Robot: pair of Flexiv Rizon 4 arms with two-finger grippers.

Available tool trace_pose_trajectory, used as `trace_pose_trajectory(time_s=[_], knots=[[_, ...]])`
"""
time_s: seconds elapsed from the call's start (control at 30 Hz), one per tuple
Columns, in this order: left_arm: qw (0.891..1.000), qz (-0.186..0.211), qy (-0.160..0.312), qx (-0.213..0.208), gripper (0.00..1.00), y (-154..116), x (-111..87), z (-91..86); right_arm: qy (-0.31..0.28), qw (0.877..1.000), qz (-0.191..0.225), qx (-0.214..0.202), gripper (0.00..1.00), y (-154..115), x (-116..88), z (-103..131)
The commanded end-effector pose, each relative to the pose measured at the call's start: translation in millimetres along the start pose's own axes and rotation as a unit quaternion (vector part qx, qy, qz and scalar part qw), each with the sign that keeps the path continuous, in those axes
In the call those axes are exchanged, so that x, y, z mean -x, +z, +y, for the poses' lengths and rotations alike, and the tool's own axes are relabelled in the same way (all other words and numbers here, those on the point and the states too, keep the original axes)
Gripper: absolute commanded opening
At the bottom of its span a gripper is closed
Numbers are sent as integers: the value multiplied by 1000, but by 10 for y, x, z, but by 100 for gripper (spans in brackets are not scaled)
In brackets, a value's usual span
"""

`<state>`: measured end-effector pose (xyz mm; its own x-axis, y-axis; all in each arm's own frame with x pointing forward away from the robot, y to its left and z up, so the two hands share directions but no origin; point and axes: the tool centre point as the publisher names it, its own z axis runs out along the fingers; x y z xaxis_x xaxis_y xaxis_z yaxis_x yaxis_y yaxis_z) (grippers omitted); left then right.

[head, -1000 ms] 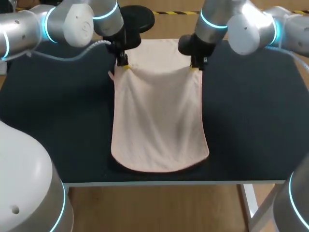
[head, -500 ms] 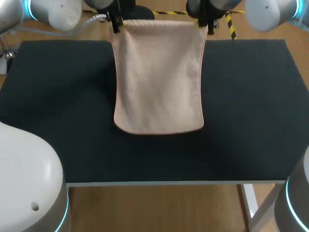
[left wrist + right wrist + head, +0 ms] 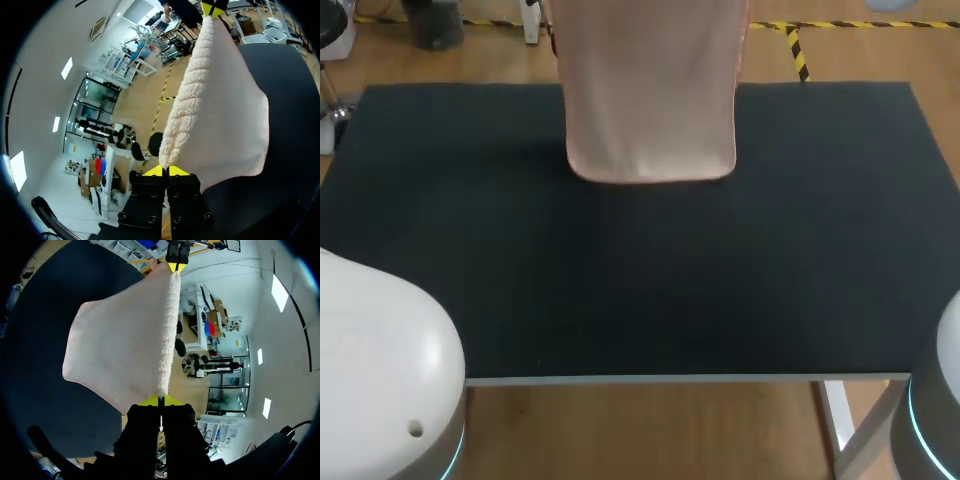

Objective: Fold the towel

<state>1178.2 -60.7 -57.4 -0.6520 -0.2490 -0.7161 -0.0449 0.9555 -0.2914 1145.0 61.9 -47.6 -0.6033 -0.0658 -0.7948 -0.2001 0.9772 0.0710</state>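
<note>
Both my arms are raised high, so in the head view neither hand shows. The wrist views carry the detail: my left hand (image 3: 165,170) has its yellow tips pressed together on one top corner of the towel (image 3: 650,90), and my right hand (image 3: 161,401) is clamped the same way on the other top corner. The two hands face each other, with the towel's thick top hem stretched between them. The pale pink cloth hangs down from that hem in one sheet.

A second ago the hands were low over the surface (image 3: 620,280), and the towel trailed back almost to the surface's near edge. Half a second ago they had lifted to about the surface's far edge, with the bottom hem around the surface's middle. Now the hem has climbed to about a third of the way in from the far edge.

The hem seems to hang free of the surface, though I cannot tell for sure from above. The surface is a dark, matte rectangle with a pale front lip.
</note>
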Motion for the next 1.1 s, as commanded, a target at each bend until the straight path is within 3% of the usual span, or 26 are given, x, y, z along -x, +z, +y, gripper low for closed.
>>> trace_pose_trajectory(time_s=[0.03, 0.13, 0.23, 0.57, 0.7, 0.9, 1.1], knots=[[1000, -14, 0, 10, 0, -312, 104, -45, 3, 1000, -17, -6, 0, -300, 90, -8], [1000, -24, 3, 14, 0, -435, 71, -47, 4, 1000, -22, -5, 0, -349, 117, -20], [1000, -17, 0, 18, 0, -489, -77, -6, -5, 1000, -9, -3, 0, -359, -12, -12], [996, 80, -32, 27, 0, -590, -1148, 154, -4, 993, 108, 36, 0, -290, -975, 70], [991, 122, -53, 20, 0, -690, -1570, 201, -8, 991, 132, 34, 0, -373, -1342, 132], [984, 173, -45, 17, 0, -759, -2025, 216, -15, 986, 162, 31, 0, -508, -1739, 178], [967, 246, -65, 23, 0, -460, -2424, 302, 1, 976, 216, 13, 0, -264, -2167, 148]])
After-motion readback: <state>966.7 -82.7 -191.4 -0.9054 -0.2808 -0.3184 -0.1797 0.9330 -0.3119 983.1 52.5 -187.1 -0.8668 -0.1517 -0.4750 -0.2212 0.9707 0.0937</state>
